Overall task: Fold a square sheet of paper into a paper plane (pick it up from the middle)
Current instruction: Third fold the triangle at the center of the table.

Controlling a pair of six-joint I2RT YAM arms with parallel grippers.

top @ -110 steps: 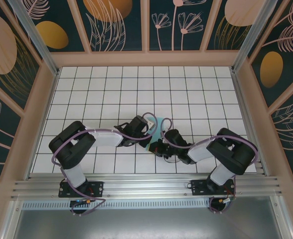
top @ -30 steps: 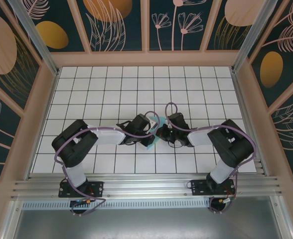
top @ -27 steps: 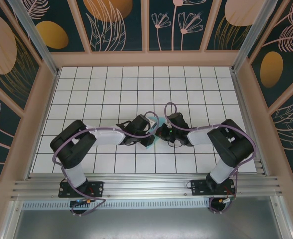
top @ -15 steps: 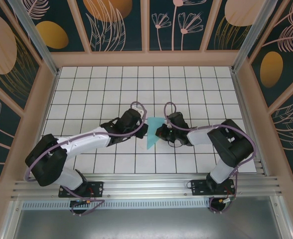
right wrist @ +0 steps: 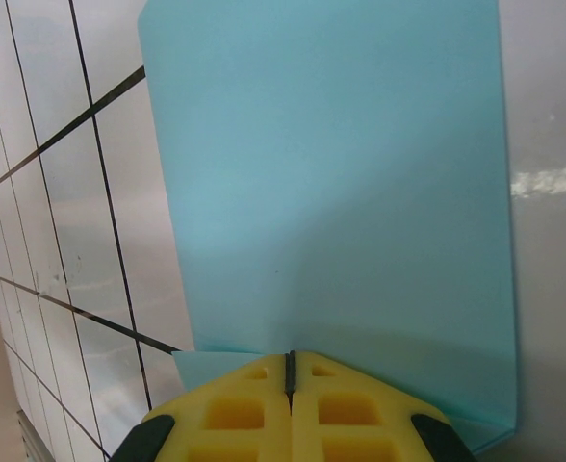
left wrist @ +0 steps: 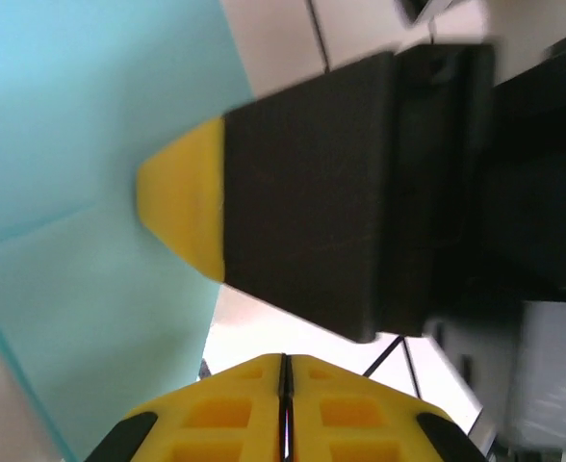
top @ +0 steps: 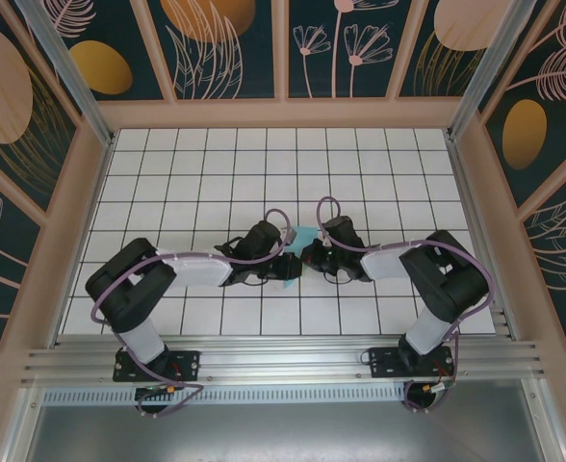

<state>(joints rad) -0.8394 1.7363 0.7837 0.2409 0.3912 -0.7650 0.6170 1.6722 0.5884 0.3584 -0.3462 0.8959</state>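
Both bases are mounted at the near edge of the table (top: 216, 164). Left arm (top: 192, 267) is folded: elbow set low toward the near-left corner, forearm laid rightward to the table's middle. Left gripper (top: 285, 267) is closed, with its yellow fingertips (left wrist: 254, 385) pressed flush along one seam. Right arm (top: 389, 262) is mirrored: elbow set near the right edge, forearm laid leftward. Right gripper (top: 309, 256) is closed too, no gap seen between its pads (right wrist: 336, 395). The two grippers are set tip to tip, just beside each other. One black, yellow-tipped right finger (left wrist: 182, 207) is seen side-on from the left wrist.
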